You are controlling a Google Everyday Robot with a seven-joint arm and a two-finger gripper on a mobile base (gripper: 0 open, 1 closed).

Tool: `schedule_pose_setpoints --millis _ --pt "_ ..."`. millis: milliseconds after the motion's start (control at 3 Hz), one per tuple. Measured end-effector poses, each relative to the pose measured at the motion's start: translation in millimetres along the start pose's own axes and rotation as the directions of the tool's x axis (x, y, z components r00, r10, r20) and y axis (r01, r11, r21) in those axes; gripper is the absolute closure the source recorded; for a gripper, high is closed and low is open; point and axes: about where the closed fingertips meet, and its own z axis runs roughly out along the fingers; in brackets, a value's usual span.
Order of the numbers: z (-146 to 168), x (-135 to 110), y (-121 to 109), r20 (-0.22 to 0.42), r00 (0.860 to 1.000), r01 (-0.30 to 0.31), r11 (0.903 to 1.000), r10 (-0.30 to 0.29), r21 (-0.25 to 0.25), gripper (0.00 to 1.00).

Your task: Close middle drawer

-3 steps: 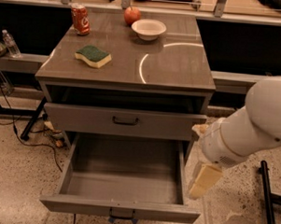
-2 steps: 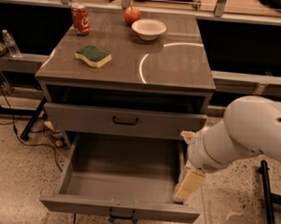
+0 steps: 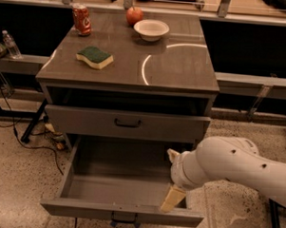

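The middle drawer (image 3: 112, 183) is pulled far out of the grey cabinet (image 3: 178, 70). Its deep plain grey box is empty, and its flat front with a small dark handle (image 3: 124, 217) faces me at the bottom of the view. My gripper (image 3: 173, 198) hangs from the white arm (image 3: 235, 167) that comes in from the right. Its tan tip is over the drawer's front panel, near the right end. The drawer above (image 3: 127, 123), with a dark handle, is shut.
On the cabinet top are a red can (image 3: 81, 19), a green and yellow sponge (image 3: 94, 56), a white bowl (image 3: 151, 29) and a red apple (image 3: 134, 14). A water bottle (image 3: 11, 44) stands at far left. Cables lie on the floor at left.
My arm has swung left and down, bringing the gripper from beside the drawer's right side to over its front panel, near the right end. The drawer has not moved.
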Motion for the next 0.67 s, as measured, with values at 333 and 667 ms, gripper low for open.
schedule_pose_setpoints --millis 333,667 --pt "49.1 18.3 7.0 0.003 1.0 0.002 0.9997 -0.002 -0.023 0.0" --pt "109.7 47.1 19.4 0.042 0.999 -0.017 0.9978 0.019 -0.064 0.0"
